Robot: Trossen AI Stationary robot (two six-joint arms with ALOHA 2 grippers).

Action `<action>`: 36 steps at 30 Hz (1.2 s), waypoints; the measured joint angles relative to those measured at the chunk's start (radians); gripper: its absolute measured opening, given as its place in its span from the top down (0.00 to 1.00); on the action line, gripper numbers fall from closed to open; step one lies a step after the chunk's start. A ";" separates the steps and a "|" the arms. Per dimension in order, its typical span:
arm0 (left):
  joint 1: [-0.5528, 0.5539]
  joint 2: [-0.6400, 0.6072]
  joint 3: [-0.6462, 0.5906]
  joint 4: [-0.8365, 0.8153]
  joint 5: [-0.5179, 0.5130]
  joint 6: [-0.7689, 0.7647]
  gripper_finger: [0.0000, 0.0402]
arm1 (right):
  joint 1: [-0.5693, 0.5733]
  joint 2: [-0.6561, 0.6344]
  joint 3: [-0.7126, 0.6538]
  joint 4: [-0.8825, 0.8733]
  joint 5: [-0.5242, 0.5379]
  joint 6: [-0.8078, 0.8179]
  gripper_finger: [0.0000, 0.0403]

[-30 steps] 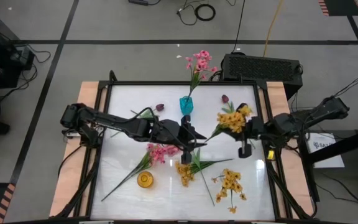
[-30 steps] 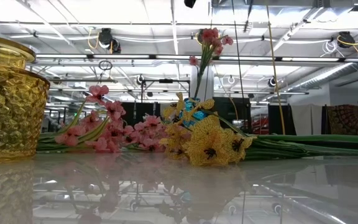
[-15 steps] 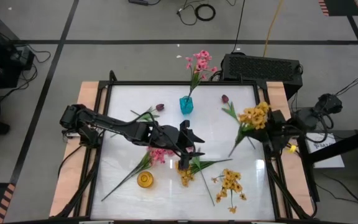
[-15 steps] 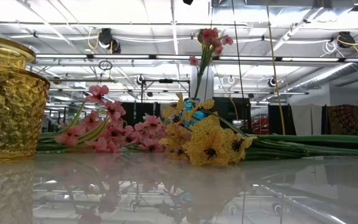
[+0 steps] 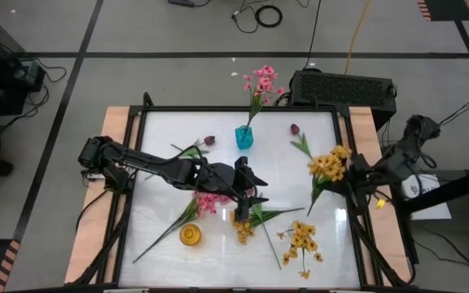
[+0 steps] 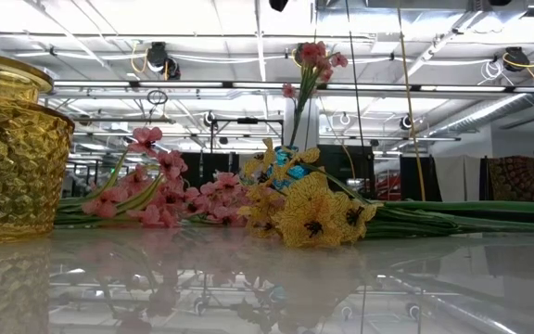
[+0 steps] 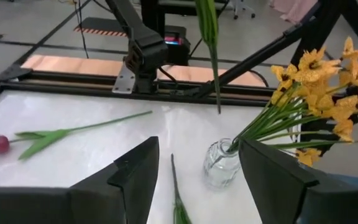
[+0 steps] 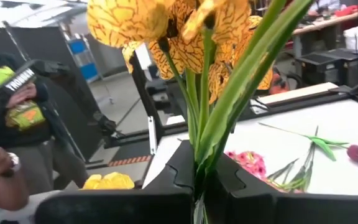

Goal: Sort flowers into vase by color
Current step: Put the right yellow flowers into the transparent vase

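Observation:
My right gripper [image 5: 351, 176] is near the table's right edge, shut on a yellow blossom spray [image 5: 330, 163]. In the left wrist view another yellow spray's stems go down into a clear glass vase [image 7: 222, 164]. My left gripper [image 5: 251, 194] is open at mid-table, above green leaves and a yellow spray [image 5: 243, 227] lying flat, and touches nothing. A pink spray [image 5: 260, 81] stands in the blue vase [image 5: 243, 137]. Another pink spray [image 5: 206, 201] and a yellow spray [image 5: 302, 238] lie on the table. Two maroon tulips [image 5: 209, 140] [image 5: 295, 129] lie near the far edge. My right gripper pinches the yellow spray's bundled green stems [image 8: 205, 140] between its two fingers, just below the blossoms, coming from the table's right side. The spray leans with its blossoms up. Its lower stem ends [image 7: 231, 145] hang free.
A yellow glass vase [image 5: 190, 236] stands near the table's near-left part and looms large in the low view [image 6: 17, 158]. A black box [image 5: 342, 87] sits beyond the far edge. A person [image 8: 5, 124] stands beyond the table in the right wrist view.
My right gripper drew back toward the table's right edge with the yellow spray. The spray swung from lying slantwise to leaning, its stem end pointing toward the near edge at the clear vase. My left gripper shifted a little toward the near edge.

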 joint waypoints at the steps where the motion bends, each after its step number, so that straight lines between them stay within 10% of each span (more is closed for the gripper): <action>1: 0.000 0.000 0.000 0.000 0.000 -0.015 0.43 | 0.011 0.006 0.000 -0.001 0.011 0.007 1.00; 36: -0.116 0.000 0.000 0.003 -0.242 -0.047 0.43 | 0.395 0.309 0.000 -0.070 0.695 0.289 0.99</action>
